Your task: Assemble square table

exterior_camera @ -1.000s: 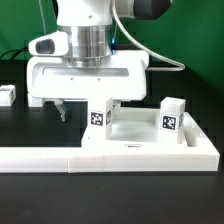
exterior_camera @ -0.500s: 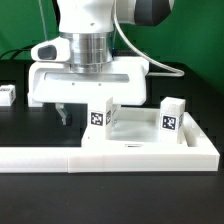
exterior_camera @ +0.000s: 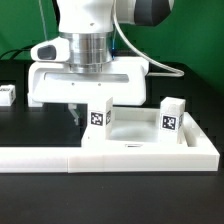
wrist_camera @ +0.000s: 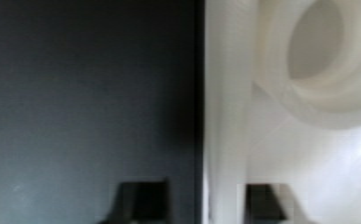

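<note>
Presently the tool [wrist_camera: 203,200] is closing on the square table slab [exterior_camera: 138,128] at its edge. The slab lies on the desk [exterior_camera: 30,135] against the white barrier [exterior_camera: 100,157], with two legs [exterior_camera: 97,116] upright on it.

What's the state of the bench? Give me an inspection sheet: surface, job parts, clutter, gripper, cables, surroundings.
Surface: black table.
Job's things: white tabletop slab lies flat; first leg and second leg stand upright at it; third leg sits at the exterior view's left edge; fourth not seen.
Clutter: nothing seen beyond the white barrier along the front.
Grippers: gripper closing on the slab's rim, one fingertip each side.
Cables: cable loops off the arm.
Surroundings: green backdrop.
</note>
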Tool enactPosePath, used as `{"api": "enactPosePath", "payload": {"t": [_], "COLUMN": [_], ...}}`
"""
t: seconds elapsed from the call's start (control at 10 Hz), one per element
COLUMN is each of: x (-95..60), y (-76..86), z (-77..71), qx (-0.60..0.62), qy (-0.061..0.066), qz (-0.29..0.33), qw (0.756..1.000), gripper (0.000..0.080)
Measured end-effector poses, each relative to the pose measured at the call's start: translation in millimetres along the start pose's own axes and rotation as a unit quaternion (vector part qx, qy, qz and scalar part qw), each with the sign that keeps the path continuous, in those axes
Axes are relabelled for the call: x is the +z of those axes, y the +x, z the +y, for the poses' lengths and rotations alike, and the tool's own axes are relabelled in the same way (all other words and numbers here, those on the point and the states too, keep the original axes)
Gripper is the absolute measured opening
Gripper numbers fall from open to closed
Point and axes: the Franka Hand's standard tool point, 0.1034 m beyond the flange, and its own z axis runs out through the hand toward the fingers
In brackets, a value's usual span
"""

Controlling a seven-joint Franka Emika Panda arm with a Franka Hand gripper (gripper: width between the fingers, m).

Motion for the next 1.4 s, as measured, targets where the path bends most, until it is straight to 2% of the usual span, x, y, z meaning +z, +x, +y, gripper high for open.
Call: {"api": "enactPosePath", "payload": {"t": [1.1,1.4], "x": [-0.1,-0.2], "y": [0.2,0.8], "z": [0.7,3.9], "qx": [-0.01,-0.09], "qy": [0.0,-0.003], "qz": [0.0,0.0], "qw": [1.0,0.996], "gripper": [0.0057,0.0057]}}
